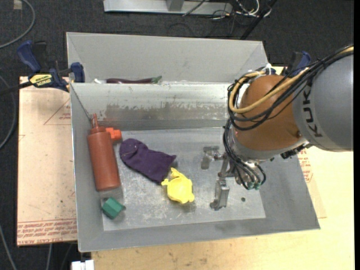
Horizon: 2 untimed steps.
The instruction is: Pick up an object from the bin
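Your hand (216, 176) sits at about 4 o'clock in the bin (169, 103). Its two grey metal fingers (220, 196) are spread wide apart, one toward 12 and one toward 6. Nothing is between them; you see only the bare, scuffed grey metal floor there. Whether the tips touch the floor, you cannot tell. Above the hand is the smooth, rounded orange cover (267, 114), with looped cables (247, 94) across it.

The nearest thing to the hand is a crumpled yellow lump (179, 189). It looks soft and creased, lies at about 6 o'clock in the bin, and sits just to the hand's 9 o'clock without touching it. A limp purple cloth (145, 159), folded and sock-like, lies near the bin's centre, its lower end touching the lump.

Along the 9 o'clock side lies a glossy red-brown plastic bottle (104, 159), cylindrical, its thin nozzle pointing to 12. A small orange piece (115, 134) sits against its shoulder. A small green block (112, 208) with hard edges lies at 7 o'clock, just below the bottle's base.
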{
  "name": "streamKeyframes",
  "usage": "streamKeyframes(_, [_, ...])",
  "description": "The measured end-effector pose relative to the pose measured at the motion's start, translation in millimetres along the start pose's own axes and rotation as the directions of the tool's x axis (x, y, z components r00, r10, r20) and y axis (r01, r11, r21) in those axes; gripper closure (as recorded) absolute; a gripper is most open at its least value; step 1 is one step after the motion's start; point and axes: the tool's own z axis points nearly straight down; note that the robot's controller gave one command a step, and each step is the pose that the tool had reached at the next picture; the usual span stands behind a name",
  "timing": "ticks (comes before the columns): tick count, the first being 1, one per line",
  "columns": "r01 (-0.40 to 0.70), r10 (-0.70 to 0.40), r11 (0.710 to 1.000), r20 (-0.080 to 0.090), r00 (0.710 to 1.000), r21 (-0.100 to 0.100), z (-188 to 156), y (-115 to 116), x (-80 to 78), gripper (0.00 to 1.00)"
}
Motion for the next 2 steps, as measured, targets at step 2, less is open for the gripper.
streamKeyframes(2, [-0.086,0.086,0.996,0.012,0.996,0.000,26,25,-13.6,0.00])
